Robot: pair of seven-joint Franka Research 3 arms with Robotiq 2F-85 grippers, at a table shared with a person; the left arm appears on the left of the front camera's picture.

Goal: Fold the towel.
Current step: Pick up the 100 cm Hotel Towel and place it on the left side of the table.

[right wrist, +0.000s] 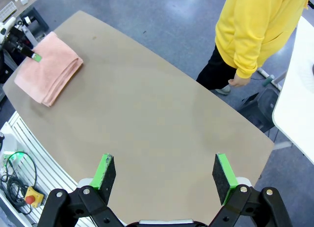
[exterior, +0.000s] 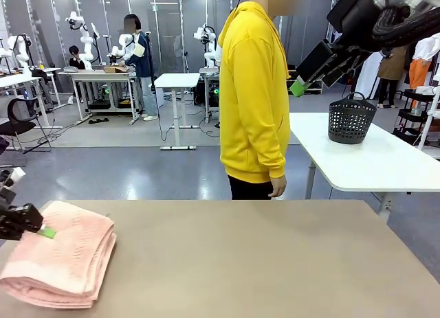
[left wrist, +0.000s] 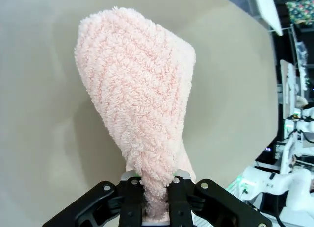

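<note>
The broad tan table point(exterior: 261, 256) fills the lower half of the front view, and the salmon-pink terry cloth towel point(exterior: 60, 263) lies at its lower left corner, already doubled into a thick stack of several layers. It looks soft, light and limp, with a coarse pile that should give the pads good purchase; it would sag rather than hold a shape, so a hemmed edge or corner is probably the best place to pinch, gathering all layers at once. The left gripper point(left wrist: 156, 185), at the bottom of its wrist view, is clamped on a bunched fold of the towel. The right gripper point(right wrist: 164, 174) hangs high over the table with its jaws spread wide and nothing between them. On the white table point(exterior: 385, 160) at the right stands a black perforated basket point(exterior: 351, 119); what it holds cannot be told.
</note>
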